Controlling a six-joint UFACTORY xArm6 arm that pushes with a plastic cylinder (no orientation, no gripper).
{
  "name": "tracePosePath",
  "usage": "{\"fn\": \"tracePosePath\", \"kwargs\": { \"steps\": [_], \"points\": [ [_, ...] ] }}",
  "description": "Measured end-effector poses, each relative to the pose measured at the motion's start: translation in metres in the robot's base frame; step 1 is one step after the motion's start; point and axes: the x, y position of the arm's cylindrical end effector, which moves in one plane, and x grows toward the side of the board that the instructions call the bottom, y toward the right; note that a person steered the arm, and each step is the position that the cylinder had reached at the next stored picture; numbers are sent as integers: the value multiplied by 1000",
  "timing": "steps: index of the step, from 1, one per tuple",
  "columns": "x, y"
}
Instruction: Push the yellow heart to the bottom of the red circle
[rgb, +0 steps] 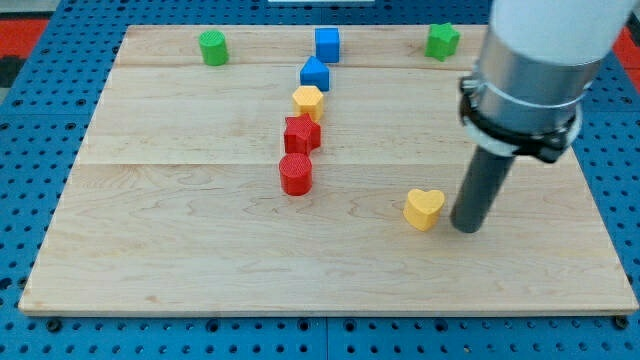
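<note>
Rod upright, my tip on board.

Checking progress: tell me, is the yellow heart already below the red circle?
No, the yellow heart sits well toward the view's right of the red circle.

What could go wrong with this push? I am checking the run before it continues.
1. My tip sits just to the view's right of the yellow heart; an off-centre push may spin the heart aside.
2. Pushed too high, the heart could hit the red circle, which stands close below the red star, and disturb that column.
</note>
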Motion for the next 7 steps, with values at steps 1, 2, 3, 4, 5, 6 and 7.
{"fn": "tracePosePath", "kwargs": {
  "steps": [1,2,3,4,5,6,7],
  "points": [
    [-27,-7],
    [-16,-60],
    [-8,-52],
    [6,-35],
    [15,-65],
    [-3,-115],
    [-2,-103]
  ]
}}
